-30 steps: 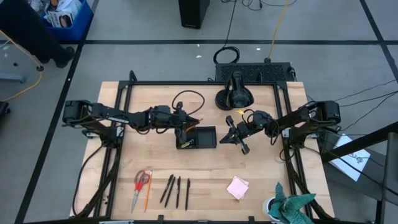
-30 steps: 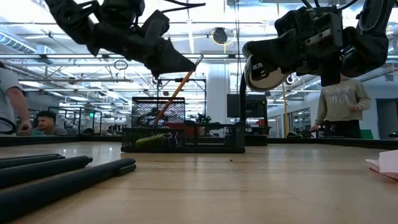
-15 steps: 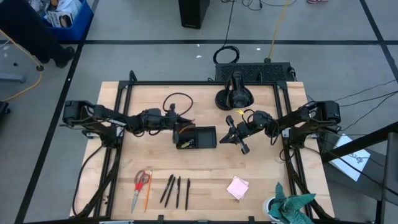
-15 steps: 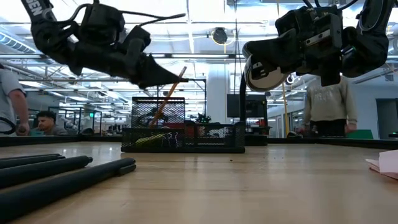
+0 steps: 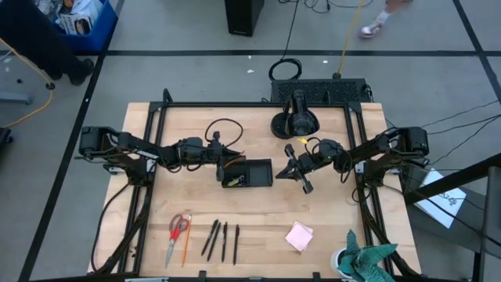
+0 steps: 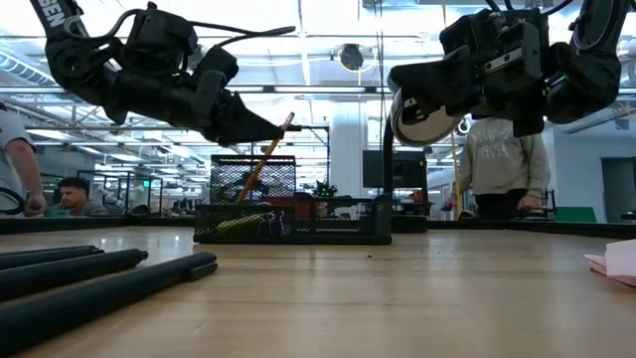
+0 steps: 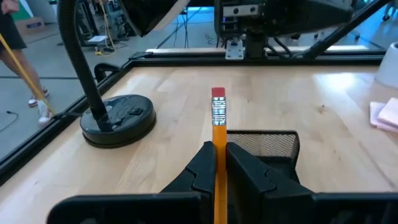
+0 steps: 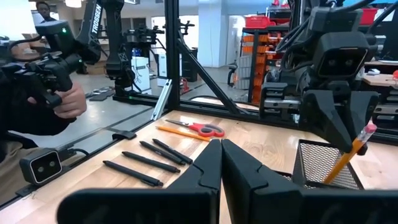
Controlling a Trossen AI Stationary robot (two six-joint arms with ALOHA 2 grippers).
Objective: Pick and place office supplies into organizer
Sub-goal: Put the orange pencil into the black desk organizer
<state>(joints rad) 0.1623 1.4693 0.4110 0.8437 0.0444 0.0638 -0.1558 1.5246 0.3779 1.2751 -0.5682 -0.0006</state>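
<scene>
My left gripper (image 5: 228, 157) (image 7: 219, 155) is shut on an orange pencil (image 6: 266, 156) at the left end of the organizer (image 5: 254, 174), a black mesh tray. The pencil's lower end stands inside the tray's tall mesh compartment (image 6: 253, 179); its pink eraser end (image 8: 368, 130) points up. My right gripper (image 5: 289, 169) (image 8: 221, 149) hovers shut and empty just right of the organizer. Red-handled scissors (image 5: 178, 228), another orange pencil (image 5: 186, 247), black pens (image 5: 222, 240) and a pink sticky-note pad (image 5: 299, 235) lie flat near the table's near edge. My left gripper pinches the pencil's shaft (image 7: 218, 142) between its two fingers, a little below the eraser end. The fingers come nearly level from the table's left side. The pencil stands steeply tilted, eraser end above the fingertips, lower end down inside the mesh compartment.
A black desk lamp with a round base (image 5: 293, 124) stands behind the organizer. A teal-leaved plant in a white pot stands at the near right corner. A yellow-green piece (image 6: 242, 225) lies in the tray. People stand in the room beyond the table.
My left gripper has sunk and drawn back a little toward the table's left edge, still shut on the pencil. The pencil has gone lower into the organizer's tall mesh compartment, still tilted with its eraser end up.
</scene>
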